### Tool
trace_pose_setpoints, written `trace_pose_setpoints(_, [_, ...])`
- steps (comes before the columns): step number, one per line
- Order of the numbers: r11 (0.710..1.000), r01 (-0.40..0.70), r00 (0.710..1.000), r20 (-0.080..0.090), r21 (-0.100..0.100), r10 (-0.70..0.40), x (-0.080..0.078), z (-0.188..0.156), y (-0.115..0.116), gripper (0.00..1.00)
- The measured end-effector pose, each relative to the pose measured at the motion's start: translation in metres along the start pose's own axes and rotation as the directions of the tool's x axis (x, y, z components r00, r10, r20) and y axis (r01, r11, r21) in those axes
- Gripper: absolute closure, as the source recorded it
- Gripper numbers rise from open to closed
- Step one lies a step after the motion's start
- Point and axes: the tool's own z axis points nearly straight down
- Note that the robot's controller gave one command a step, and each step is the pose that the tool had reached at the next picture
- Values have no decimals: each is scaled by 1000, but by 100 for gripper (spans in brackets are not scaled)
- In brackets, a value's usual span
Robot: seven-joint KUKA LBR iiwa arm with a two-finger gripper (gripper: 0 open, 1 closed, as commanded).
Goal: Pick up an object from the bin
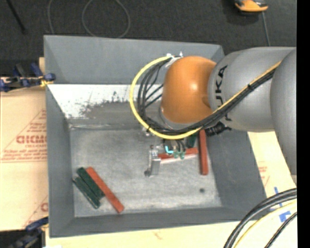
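1. The end effector (156, 163) hangs low over the middle of the grey metal bin (57, 138), under the arm's rounded orange cover (188, 89) — whether it is released or clenched I cannot tell.
2. Nearest it is a short flat red bar (171, 158), lying crosswise just beside it on the arm's side. Whether the two are touching, I cannot say.
3. A longer red-brown stick (202, 154) lies just beyond, its long axis pointing at the back wall — roughly square to the short bar.
4. Well apart, in the near-left corner, dark green bars (89, 186) and another red-brown stick (107, 191) lie together on a slant.
5. My guess is that the short bar is the likeliest pick, gripped across its narrow width.
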Motion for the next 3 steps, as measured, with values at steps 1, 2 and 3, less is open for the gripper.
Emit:
trace_pose_setpoints(1, [999, 42, 999, 0, 5, -42, 4, 76, -70, 0])
trace_pose_setpoints(2, [999, 44, 999, 9, 1, -44, 1, 71, -65, 100])
trace_pose_setpoints(3, [999, 44, 999, 18, 2, -44, -26, -106, -46, 100])
